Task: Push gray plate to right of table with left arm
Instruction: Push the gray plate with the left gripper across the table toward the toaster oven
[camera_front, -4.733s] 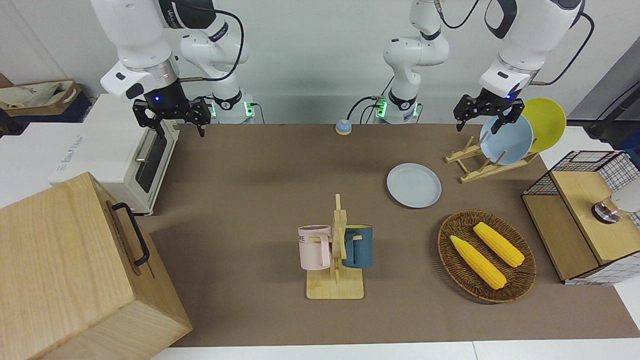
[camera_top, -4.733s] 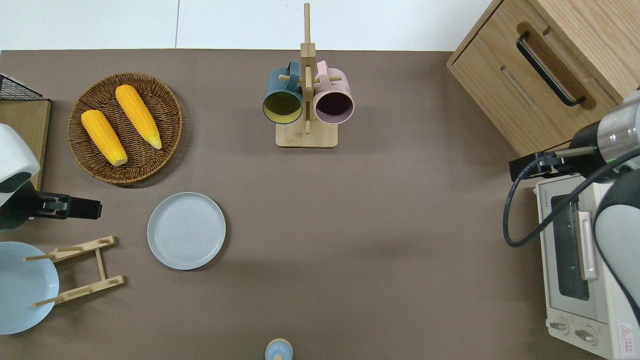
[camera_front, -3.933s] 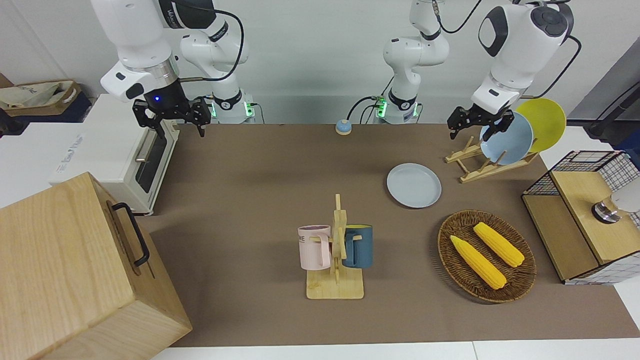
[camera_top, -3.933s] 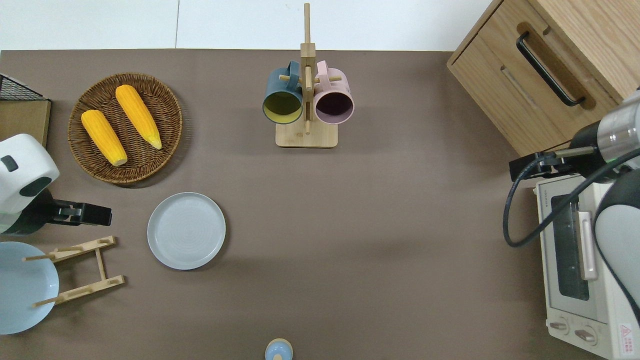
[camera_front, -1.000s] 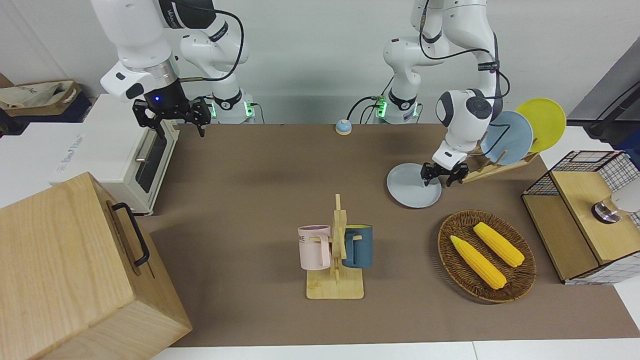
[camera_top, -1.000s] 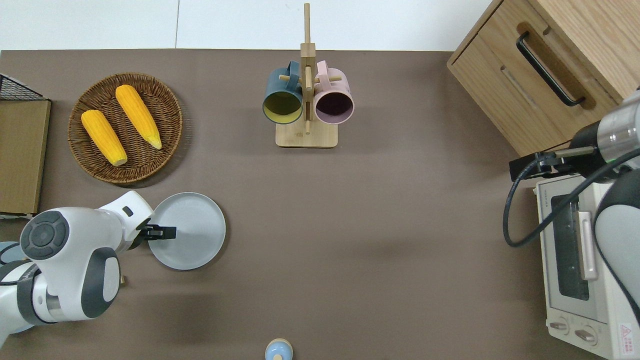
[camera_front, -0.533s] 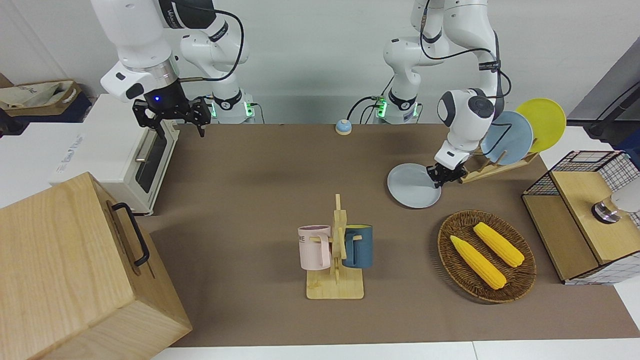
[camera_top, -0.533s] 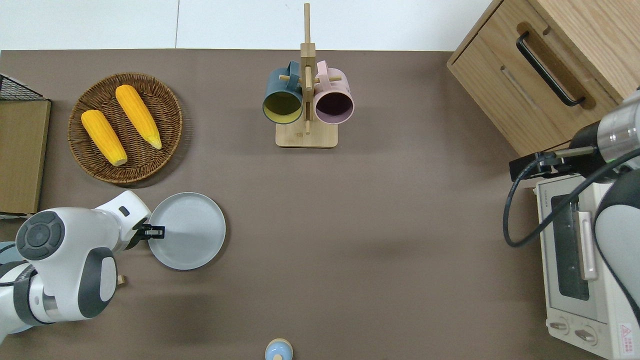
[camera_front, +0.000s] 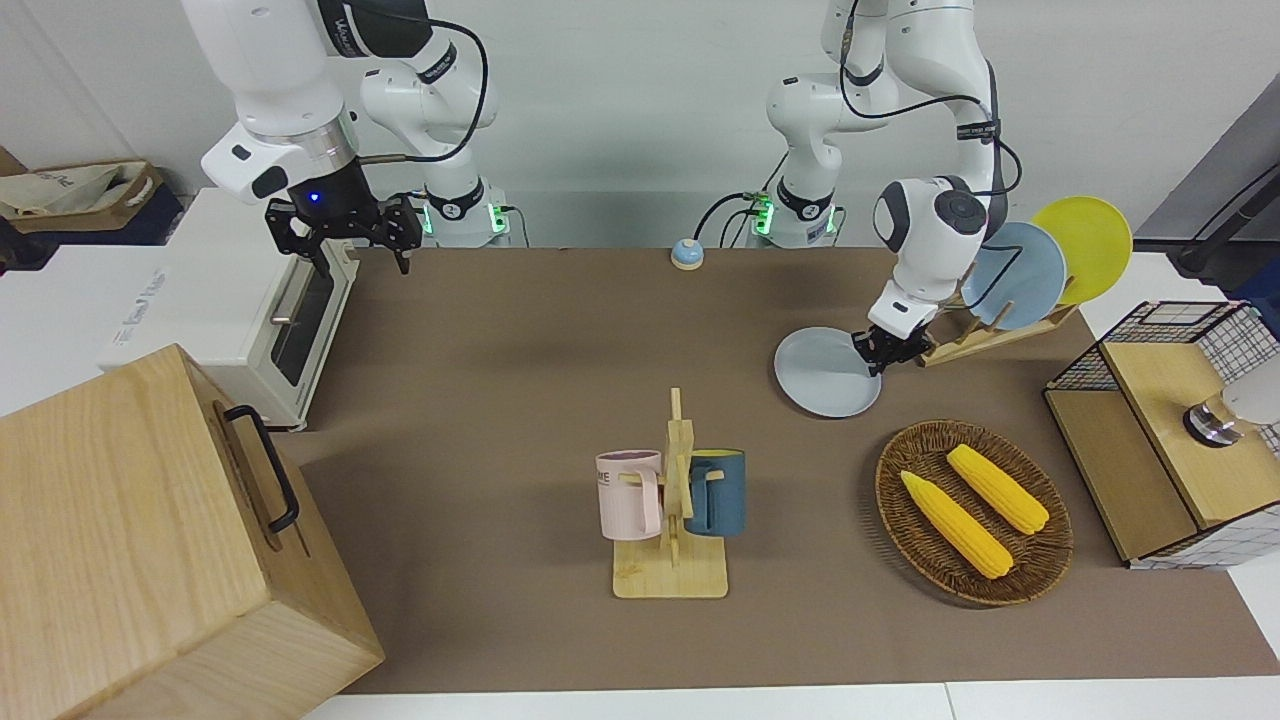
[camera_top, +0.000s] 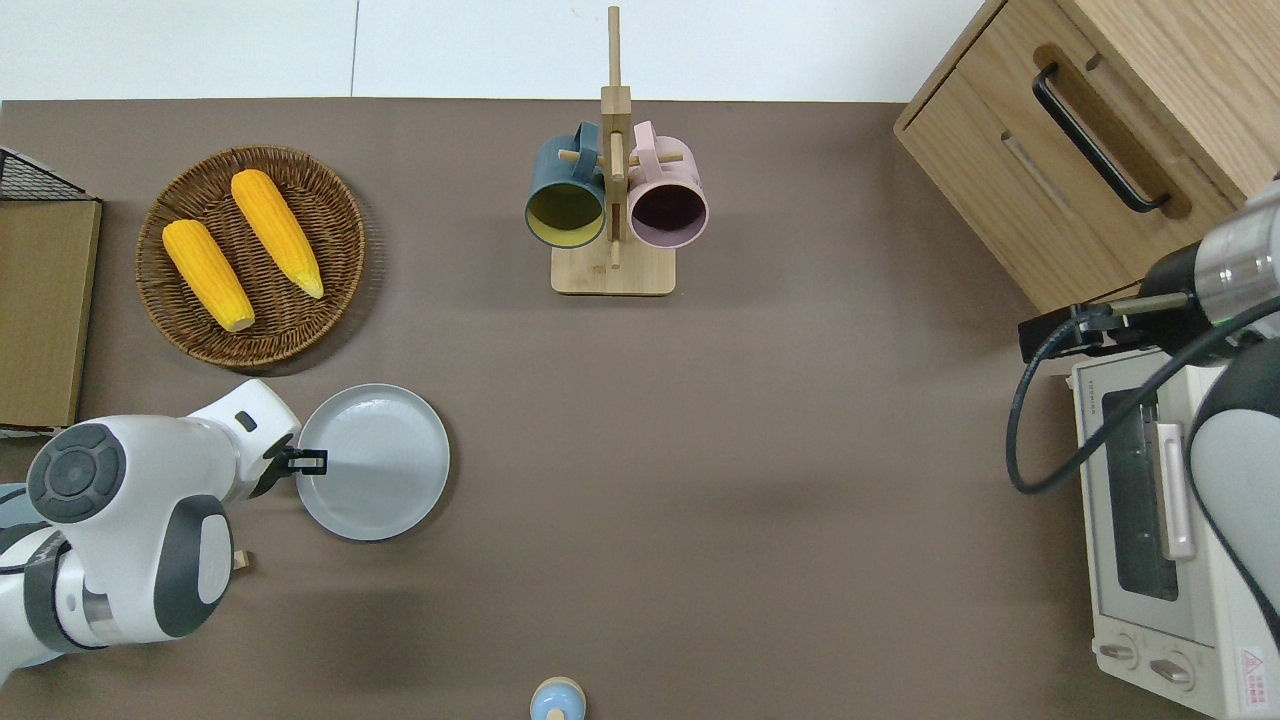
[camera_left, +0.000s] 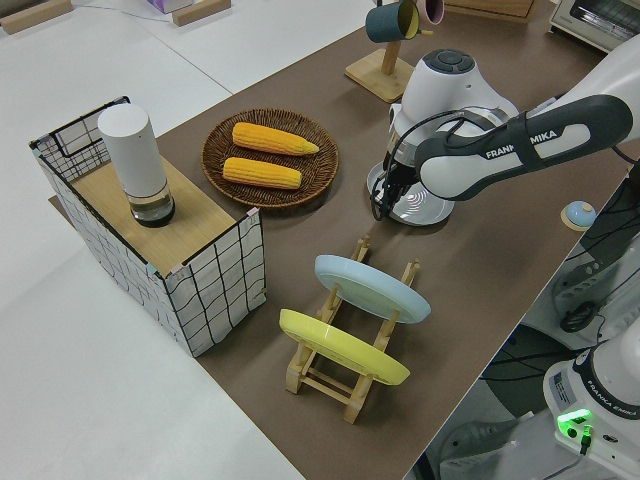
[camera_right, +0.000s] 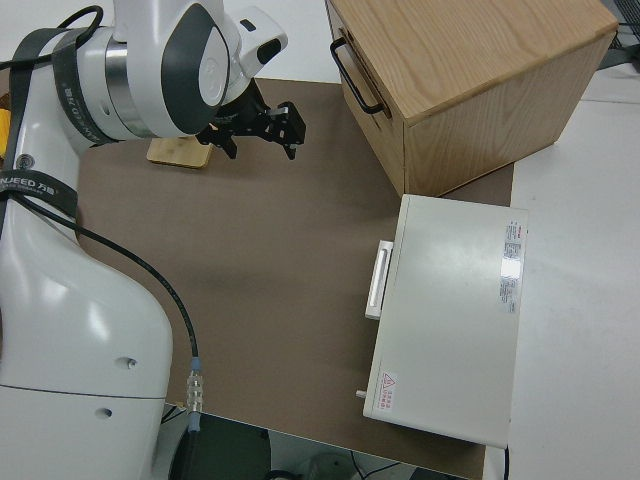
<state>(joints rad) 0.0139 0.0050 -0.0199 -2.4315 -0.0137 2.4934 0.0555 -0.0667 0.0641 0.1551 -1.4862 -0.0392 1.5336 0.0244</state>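
The gray plate (camera_front: 822, 375) lies flat on the brown table (camera_front: 500, 400), toward the left arm's end, nearer to the robots than the corn basket. It also shows in the overhead view (camera_top: 385, 465) and the left side view (camera_left: 425, 208). My left gripper (camera_front: 872, 355) is down at the plate's rim on the side toward the left arm's end, touching or just over the rim (camera_top: 312, 461). The left arm bends low over the table there (camera_left: 382, 195). My right gripper (camera_front: 362, 262) is parked, open and empty.
A wicker basket (camera_front: 893, 500) holds two corn cobs. A wooden rack with a light-blue plate (camera_front: 1020, 275) and a yellow plate (camera_front: 1095, 240) stands beside the gripper. A mug tree (camera_front: 672, 575) stands mid-table. A toaster oven (camera_front: 250, 300) and wooden cabinet (camera_front: 150, 540) stand at the right arm's end.
My left arm came down from over the plate rack to the gray plate, then stayed at its rim. The plate has barely moved. The right arm is still.
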